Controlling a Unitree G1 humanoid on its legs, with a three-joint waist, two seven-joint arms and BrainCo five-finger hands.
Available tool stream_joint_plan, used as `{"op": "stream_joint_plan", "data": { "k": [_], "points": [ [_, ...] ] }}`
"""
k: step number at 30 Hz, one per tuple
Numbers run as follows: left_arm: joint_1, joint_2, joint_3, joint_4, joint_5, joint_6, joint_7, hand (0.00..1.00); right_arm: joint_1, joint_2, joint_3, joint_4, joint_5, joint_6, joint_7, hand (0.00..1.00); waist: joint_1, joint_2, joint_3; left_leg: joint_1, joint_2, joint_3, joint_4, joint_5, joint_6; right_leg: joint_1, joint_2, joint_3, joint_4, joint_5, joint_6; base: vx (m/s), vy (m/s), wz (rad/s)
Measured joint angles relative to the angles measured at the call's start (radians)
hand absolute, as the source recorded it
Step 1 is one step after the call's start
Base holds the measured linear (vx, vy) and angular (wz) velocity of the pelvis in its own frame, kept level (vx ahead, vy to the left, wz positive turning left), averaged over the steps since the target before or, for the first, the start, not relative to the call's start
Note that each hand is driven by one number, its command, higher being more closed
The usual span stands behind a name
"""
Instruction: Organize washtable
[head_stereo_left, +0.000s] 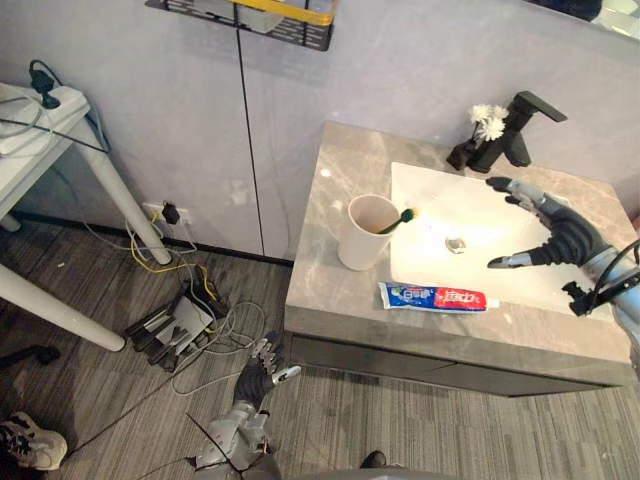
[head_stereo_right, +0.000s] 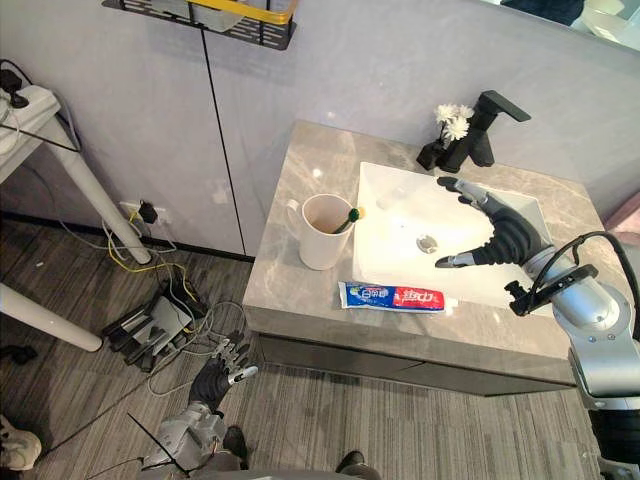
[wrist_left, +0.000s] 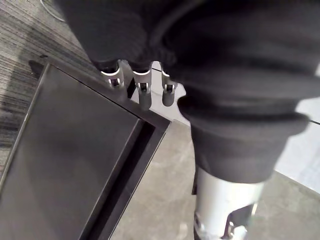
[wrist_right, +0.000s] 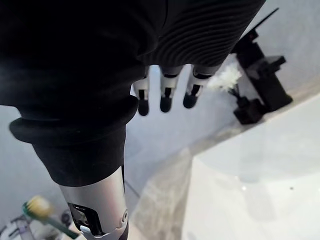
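Toothpaste tube lies flat along the front edge of the white basin, near the cup; that cup stands on the grey stone counter with a green toothbrush leaning inside, probably to keep the bristles off the stone; right hand hovers over the basin, fingers and thumb spread wide and empty, seemingly poised for the tube; left hand hangs low before the cabinet, fingers relaxed; the tube's label is blue, white and red, its lettering too small to read
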Motion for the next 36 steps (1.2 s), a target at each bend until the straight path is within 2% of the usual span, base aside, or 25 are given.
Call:
{"op": "stream_joint_plan", "data": {
  "k": [8,9,11,24,36],
  "points": [
    [0.020,0.001,-0.009,0.028,0.008,0.000,-0.014,0.00,0.136,-0.004,0.020,0.019,-0.153,-0.017,0.018,0.00,-0.002,0.023,-0.029,0.006,-0.011,-0.004,-0.031,0.023,0.003,0.002,0.000,-0.005,-0.011,-0.001,0.001,-0.04,-0.011,0.03],
    [0.030,0.002,-0.016,0.028,0.010,0.000,-0.014,0.00,0.134,-0.004,0.063,0.096,-0.246,-0.017,-0.005,0.00,-0.001,0.024,-0.029,0.017,-0.024,-0.005,-0.067,0.046,0.007,0.002,-0.001,-0.006,-0.011,-0.001,0.001,-0.06,-0.011,0.05],
    [0.036,0.003,-0.016,0.028,0.010,0.000,-0.013,0.00,0.134,-0.004,0.063,0.105,-0.266,-0.023,-0.015,0.00,-0.002,0.027,-0.031,0.024,-0.026,-0.004,-0.087,0.057,0.007,0.001,-0.003,-0.007,-0.011,-0.001,0.001,-0.04,-0.015,0.06],
    [0.037,0.002,-0.020,0.030,0.009,0.000,-0.013,0.00,0.039,0.004,0.064,0.183,-0.325,-0.050,-0.111,0.00,-0.001,0.033,-0.034,0.021,-0.030,-0.013,-0.117,0.078,0.011,-0.002,-0.001,-0.023,-0.015,-0.001,0.001,0.00,-0.007,0.03],
    [0.038,0.002,-0.020,0.046,0.009,0.000,-0.012,0.00,-0.047,0.006,0.064,0.221,-0.322,-0.053,-0.123,0.00,0.002,0.034,-0.033,0.014,-0.040,-0.037,-0.131,0.087,0.011,-0.002,-0.001,-0.038,-0.015,-0.001,0.001,0.01,-0.003,0.05]
  ]
}}
